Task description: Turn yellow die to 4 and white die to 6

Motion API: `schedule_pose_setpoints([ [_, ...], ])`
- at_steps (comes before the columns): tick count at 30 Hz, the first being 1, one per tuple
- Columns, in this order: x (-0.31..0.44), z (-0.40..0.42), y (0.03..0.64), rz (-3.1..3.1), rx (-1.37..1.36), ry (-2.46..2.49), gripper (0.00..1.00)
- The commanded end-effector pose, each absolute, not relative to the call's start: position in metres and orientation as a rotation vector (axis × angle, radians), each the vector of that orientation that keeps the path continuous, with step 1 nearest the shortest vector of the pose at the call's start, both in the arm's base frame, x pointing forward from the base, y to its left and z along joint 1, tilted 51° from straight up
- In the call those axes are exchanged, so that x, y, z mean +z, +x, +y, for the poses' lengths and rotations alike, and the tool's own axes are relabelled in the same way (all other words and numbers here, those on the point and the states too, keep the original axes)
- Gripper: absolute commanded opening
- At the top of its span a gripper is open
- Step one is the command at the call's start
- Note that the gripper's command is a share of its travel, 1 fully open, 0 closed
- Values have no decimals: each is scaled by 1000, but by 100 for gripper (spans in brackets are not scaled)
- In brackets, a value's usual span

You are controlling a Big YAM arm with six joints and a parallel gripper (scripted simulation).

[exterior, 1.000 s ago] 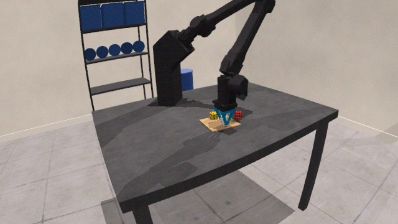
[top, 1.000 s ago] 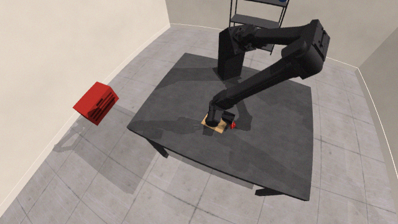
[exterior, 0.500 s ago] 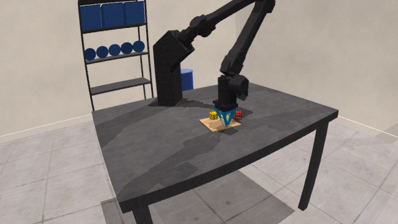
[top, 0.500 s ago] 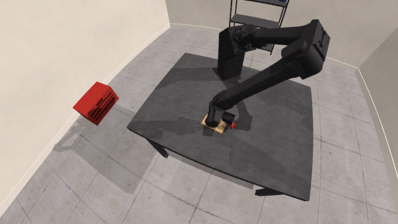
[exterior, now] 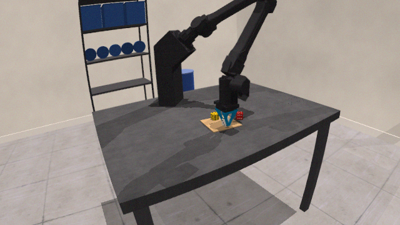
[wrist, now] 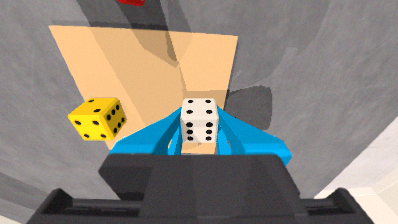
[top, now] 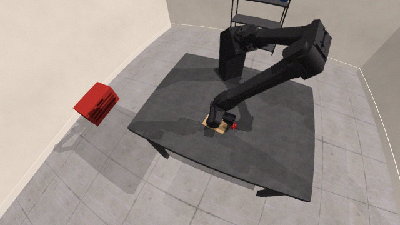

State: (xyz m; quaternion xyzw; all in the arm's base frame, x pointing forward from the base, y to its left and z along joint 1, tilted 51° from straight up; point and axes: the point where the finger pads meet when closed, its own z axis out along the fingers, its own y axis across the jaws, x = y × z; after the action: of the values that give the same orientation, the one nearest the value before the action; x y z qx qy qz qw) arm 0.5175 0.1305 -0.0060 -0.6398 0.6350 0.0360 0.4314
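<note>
My gripper [wrist: 199,112] [exterior: 225,121] points down over the tan mat [wrist: 130,60] [exterior: 210,125] [top: 223,128], and its blue fingers are shut on the white die [wrist: 199,120] [exterior: 224,124]. The die is low over the mat's near right part; I cannot tell whether it touches. In the wrist view it shows a six-pip face towards the camera and a four-pip face beyond it. The yellow die [wrist: 97,118] [exterior: 214,116] sits at the mat's edge, left of the gripper. The red die [exterior: 239,115] [top: 234,125] [wrist: 131,2] lies on the table just off the mat.
The arm's black base [exterior: 168,72] stands at the back of the dark table [exterior: 175,150]. A shelf rack [exterior: 115,50] and a blue barrel [exterior: 188,79] stand behind the table. A red box [top: 96,103] sits on the floor by the wall.
</note>
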Motion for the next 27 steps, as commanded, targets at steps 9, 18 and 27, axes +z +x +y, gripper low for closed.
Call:
schedule_pose_setpoints([
  [9,-6,123,519,1591,85,-1592,25],
  [18,-11,119,518,1601,86,-1586,25],
  [27,-13,117,517,1603,84,-1583,25],
])
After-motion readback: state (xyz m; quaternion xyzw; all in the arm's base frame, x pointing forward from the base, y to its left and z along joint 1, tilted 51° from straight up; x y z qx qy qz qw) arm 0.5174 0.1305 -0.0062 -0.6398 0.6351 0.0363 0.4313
